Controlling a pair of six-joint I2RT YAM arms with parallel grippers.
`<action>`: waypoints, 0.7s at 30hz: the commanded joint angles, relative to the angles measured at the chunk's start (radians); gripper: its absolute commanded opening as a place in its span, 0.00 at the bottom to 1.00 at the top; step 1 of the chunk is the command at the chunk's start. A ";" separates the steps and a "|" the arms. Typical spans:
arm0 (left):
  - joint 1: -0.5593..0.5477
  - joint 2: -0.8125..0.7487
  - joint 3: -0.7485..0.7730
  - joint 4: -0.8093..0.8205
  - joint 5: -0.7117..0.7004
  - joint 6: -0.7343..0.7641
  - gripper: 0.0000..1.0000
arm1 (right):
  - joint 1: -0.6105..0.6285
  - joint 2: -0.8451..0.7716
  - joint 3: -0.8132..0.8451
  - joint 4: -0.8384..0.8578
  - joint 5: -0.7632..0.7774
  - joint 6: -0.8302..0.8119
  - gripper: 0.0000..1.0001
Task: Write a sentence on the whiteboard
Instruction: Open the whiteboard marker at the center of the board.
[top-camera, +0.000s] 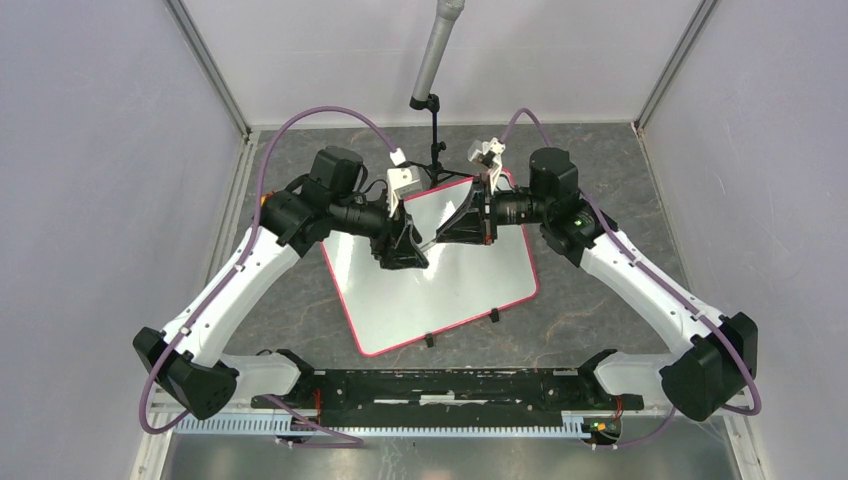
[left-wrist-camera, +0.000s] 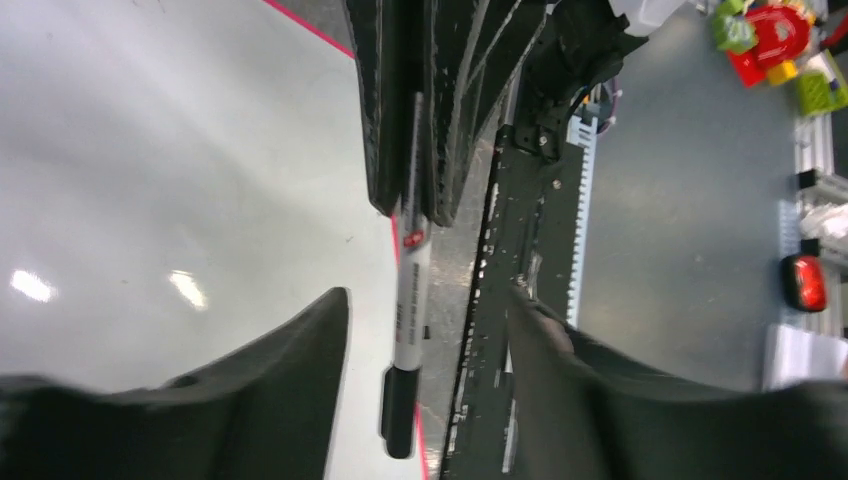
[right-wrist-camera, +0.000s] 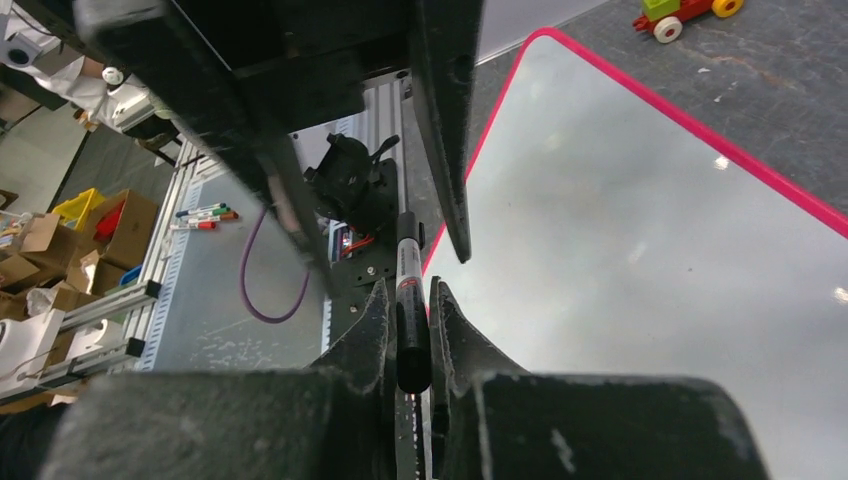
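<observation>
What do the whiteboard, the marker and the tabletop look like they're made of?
Whiteboard: glossy white coated panel, likely melamine or enamel, since it mirrors lights; its pink-red rim looks plastic. Marker: smooth white plastic barrel, printed label, black end. Tabletop: grey mottled stone-look surface, probably laminate or mat.

White board (top-camera: 440, 290) with a pink-red rim, grey mottled table (top-camera: 610, 165), white marker (left-wrist-camera: 412, 300) with a black cap.

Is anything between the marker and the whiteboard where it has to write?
Nothing lies on the whiteboard below it. The right gripper is shut on the marker over the board. The left gripper is open, with one finger on each side of the marker's free end.
</observation>
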 joint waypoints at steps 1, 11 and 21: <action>0.004 -0.035 0.015 -0.047 -0.045 0.063 0.81 | -0.049 -0.020 0.000 0.060 0.013 0.038 0.00; 0.007 -0.045 -0.019 -0.044 -0.173 0.042 0.76 | -0.082 -0.050 -0.122 0.333 -0.028 0.330 0.00; 0.006 -0.044 -0.041 -0.020 -0.203 0.038 0.49 | -0.083 -0.060 -0.140 0.344 -0.024 0.357 0.00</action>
